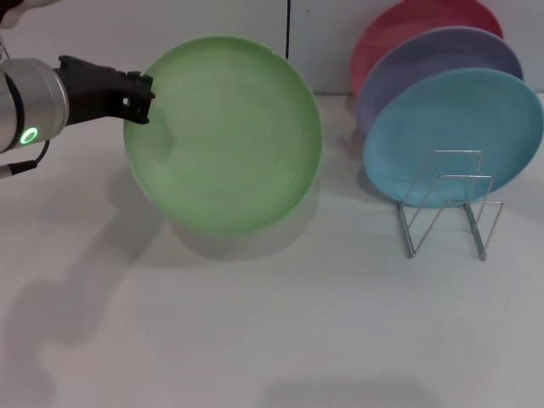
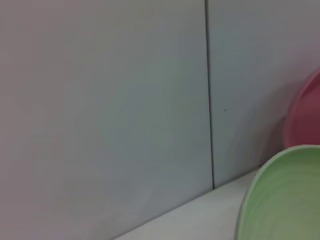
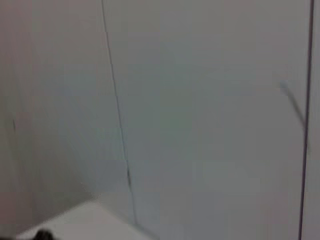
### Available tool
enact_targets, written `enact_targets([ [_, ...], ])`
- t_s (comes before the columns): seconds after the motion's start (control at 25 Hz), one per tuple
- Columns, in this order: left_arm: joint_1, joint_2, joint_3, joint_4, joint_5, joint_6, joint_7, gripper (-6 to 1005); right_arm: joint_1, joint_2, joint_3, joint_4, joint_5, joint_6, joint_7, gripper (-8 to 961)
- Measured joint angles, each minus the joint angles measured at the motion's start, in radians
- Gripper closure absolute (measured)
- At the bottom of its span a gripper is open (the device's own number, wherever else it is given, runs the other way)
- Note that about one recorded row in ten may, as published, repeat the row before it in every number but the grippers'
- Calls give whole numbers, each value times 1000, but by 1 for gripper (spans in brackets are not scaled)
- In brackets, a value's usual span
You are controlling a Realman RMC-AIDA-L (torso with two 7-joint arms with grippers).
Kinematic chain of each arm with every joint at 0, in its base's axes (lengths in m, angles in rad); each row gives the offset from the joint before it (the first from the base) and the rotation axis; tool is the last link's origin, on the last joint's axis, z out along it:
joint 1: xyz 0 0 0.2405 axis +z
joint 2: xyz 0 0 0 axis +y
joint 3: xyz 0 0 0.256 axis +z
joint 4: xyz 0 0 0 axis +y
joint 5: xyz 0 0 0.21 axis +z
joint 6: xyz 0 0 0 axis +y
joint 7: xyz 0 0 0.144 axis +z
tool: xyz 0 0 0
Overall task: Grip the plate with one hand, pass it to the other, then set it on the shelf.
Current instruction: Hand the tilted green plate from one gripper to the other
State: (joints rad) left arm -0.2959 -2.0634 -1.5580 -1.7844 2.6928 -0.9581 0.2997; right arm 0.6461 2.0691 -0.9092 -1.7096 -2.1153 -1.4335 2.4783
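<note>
Held green plate (image 1: 225,136) aloft by rim in left claw (image 1: 140,98), well left of rack (image 1: 446,204). Handover pending; needed right claw, unseen, open.

The left gripper (image 1: 140,98) reaches in level from the left — fingers clamped on something held aloft.

Light-green plate (image 1: 225,136) lifted, tilted
</note>
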Motion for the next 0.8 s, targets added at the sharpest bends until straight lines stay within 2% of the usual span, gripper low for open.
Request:
enact_targets([
  [0.04,5,0,2,-13,-1,8,0,967,28,-6,10,-20,-50,-69,72,154],
  [0.12,10,1,2,-27,-1,9,0,967,44,-10,12,-24,-78,-97,101,157],
  [0.24,21,1,2,-56,-2,10,1,967,113,-27,20,-26,-194,-203,174,162],
  [0.48,38,0,3,-88,-3,13,1,967,164,-30,9,-4,-279,-236,196,171],
  [0.8,42,0,5,-93,-13,11,1,967,237,-31,-11,105,-338,-229,194,183],
])
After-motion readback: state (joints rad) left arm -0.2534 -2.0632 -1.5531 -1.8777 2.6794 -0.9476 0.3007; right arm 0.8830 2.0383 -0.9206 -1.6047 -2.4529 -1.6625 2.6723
